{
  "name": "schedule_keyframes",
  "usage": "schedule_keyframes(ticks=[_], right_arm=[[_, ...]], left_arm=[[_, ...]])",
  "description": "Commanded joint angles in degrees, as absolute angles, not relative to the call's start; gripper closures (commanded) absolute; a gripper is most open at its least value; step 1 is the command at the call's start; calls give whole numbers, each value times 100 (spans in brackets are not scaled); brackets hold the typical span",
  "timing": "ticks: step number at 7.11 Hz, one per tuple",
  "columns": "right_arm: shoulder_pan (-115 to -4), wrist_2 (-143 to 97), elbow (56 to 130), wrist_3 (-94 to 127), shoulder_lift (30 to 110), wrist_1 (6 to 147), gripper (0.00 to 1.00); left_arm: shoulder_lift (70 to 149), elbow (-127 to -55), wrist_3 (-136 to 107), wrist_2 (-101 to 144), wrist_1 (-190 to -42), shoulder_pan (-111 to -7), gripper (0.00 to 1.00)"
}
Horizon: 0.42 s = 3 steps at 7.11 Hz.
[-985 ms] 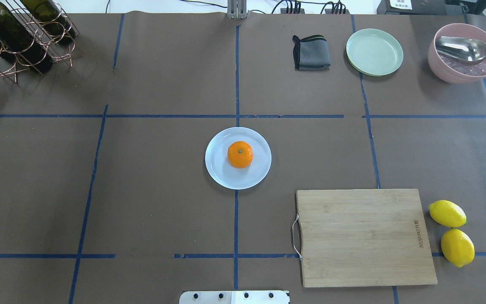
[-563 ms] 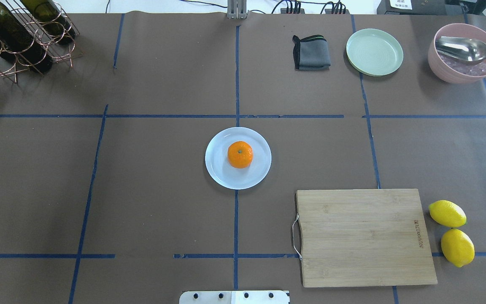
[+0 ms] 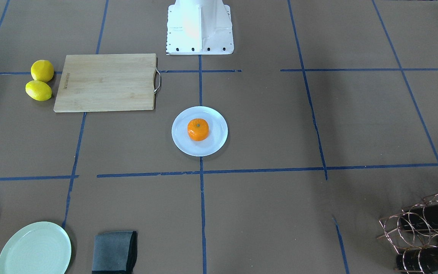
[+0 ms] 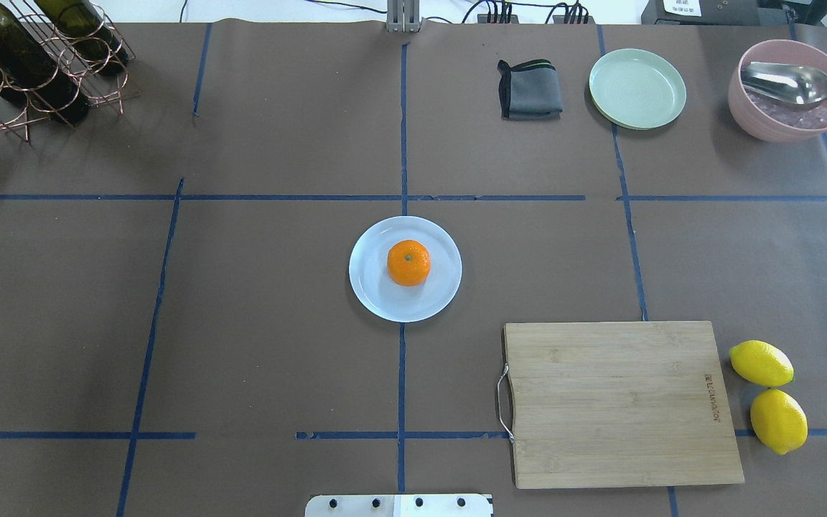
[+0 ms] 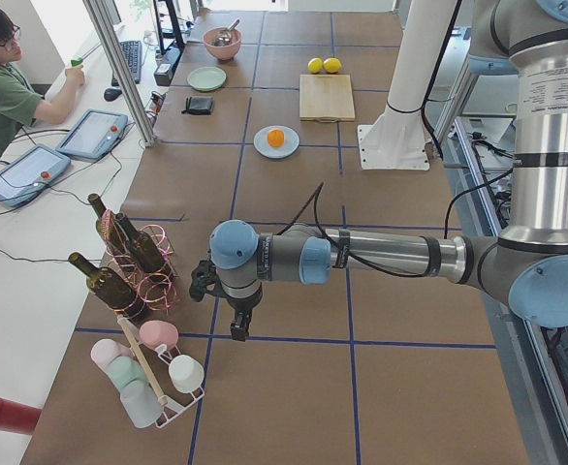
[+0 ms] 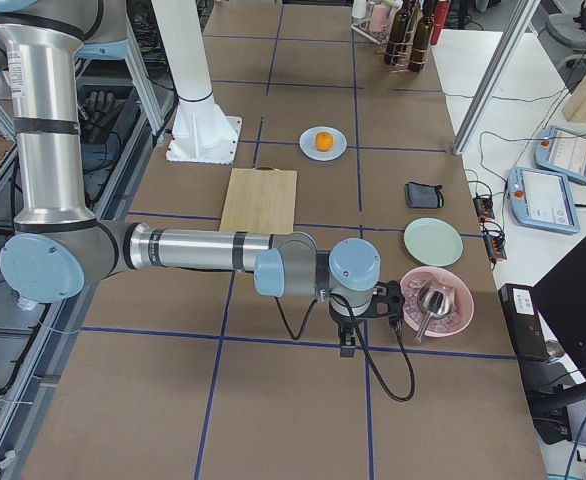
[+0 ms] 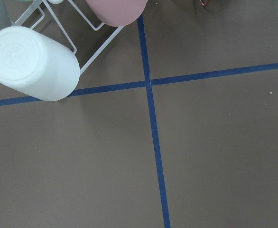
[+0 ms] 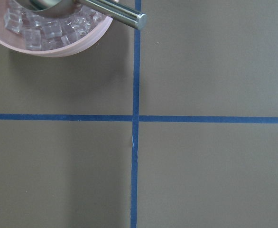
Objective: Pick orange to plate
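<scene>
The orange (image 4: 408, 263) rests upright, stem dot up, in the middle of the white plate (image 4: 377, 294) at the table's centre; the front-facing view shows the same orange (image 3: 198, 129) and plate (image 3: 211, 146). No gripper is near them. My left gripper (image 5: 238, 329) hangs over the table's left end beside the cup rack, seen only in the exterior left view. My right gripper (image 6: 346, 345) hangs at the right end next to the pink bowl, seen only in the exterior right view. I cannot tell whether either is open or shut; the wrist views show no fingers.
A wooden cutting board (image 4: 622, 402) lies near right, with two lemons (image 4: 761, 363) beside it. At the far right stand a pale green plate (image 4: 637, 88), a grey cloth (image 4: 530, 90) and a pink bowl (image 4: 787, 115) of ice. A wine rack (image 4: 33, 57) stands far left.
</scene>
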State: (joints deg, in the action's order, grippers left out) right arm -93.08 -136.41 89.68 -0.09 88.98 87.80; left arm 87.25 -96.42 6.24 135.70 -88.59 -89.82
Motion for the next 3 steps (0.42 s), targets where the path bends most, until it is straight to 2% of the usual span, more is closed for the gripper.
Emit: schedule_keyframes(ticks=[1,3], right_arm=[[-9308,-13632,9000,-9,8930,8772,0],[-9308,-13623,9009,-9,8903,8780,0]], left_arm=[[8728,-9659,624,13570,-8859,-8982,0],[8728,-9668,624,13570,-8859,-8982,0]])
